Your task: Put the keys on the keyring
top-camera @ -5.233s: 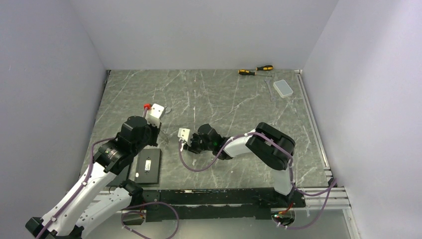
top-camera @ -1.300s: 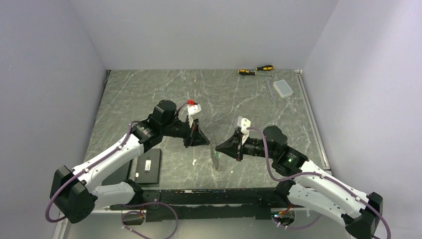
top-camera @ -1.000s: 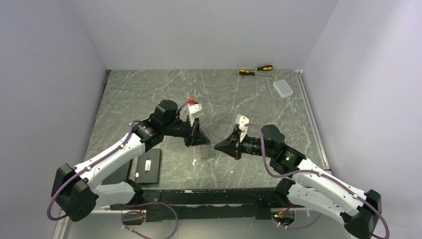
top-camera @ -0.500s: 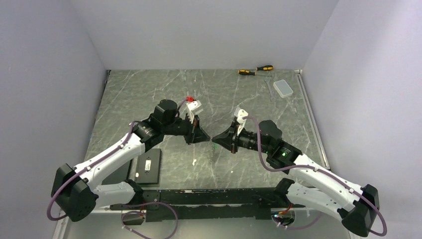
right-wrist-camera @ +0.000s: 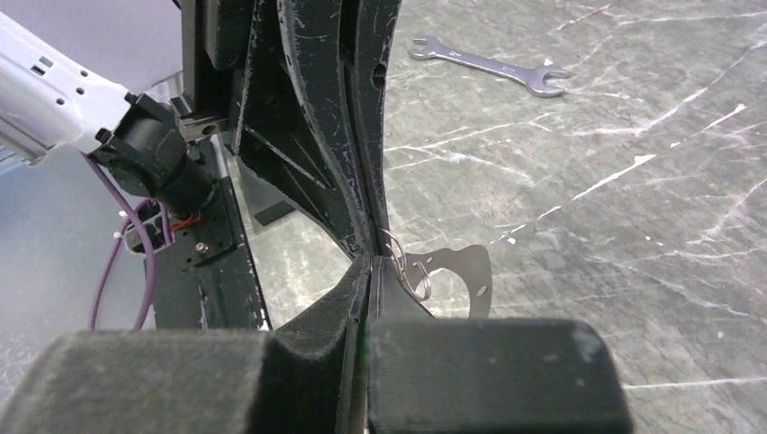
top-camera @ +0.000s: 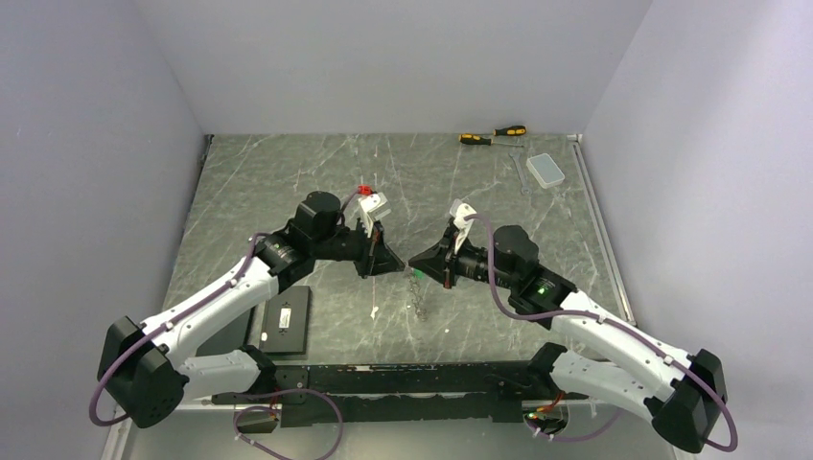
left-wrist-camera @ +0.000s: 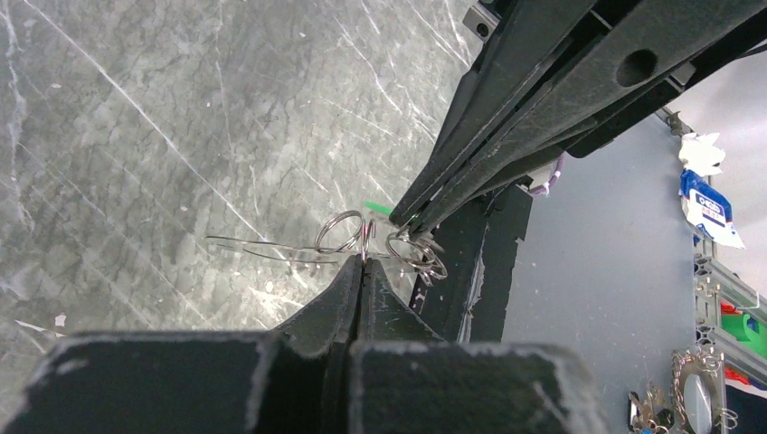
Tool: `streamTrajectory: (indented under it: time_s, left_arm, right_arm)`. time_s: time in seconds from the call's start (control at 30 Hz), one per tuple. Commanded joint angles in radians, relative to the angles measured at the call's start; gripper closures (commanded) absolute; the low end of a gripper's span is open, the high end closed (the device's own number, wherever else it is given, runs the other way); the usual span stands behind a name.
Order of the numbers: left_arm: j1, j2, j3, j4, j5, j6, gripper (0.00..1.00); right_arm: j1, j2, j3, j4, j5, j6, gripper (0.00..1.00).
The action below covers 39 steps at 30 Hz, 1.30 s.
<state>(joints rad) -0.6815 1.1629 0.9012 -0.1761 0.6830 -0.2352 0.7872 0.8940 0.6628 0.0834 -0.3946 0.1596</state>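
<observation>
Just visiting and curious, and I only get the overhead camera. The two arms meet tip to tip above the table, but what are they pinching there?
Observer: The left wrist camera shows the left end effector shut on a small silver ring.
Visitor: And the other arm?
Observer: In that same camera, the right end effector is shut, with a bunch of rings at its tips.
Visitor: Is anything else hanging there?
Observer: The right wrist camera shows a flat dark piece with small holes beside the rings.
</observation>
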Motion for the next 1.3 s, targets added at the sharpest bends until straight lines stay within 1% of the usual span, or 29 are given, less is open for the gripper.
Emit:
streamTrajectory:
  time_s: [0.0,0.3,0.67,1.27]
  left_arm:
    - [-0.004,-0.026,-0.002,0.062,0.021,-0.027,1.0]
    - [-0.003,-0.019,-0.001,0.064,0.029,-0.029,1.0]
    - [-0.003,-0.019,-0.002,0.067,0.04,-0.026,1.0]
    - [-0.003,-0.024,-0.007,0.081,0.064,-0.029,1.0]
  right_arm:
    - [-0.012,0.005,0.051,0.063,-0.026,0.015,1.0]
    - [-0.017,0.011,0.051,0.08,-0.09,0.015,1.0]
    - [-0.021,0.013,0.048,0.084,-0.048,0.014,1.0]
    - [-0.023,0.042,0.055,0.105,-0.029,0.013,1.0]
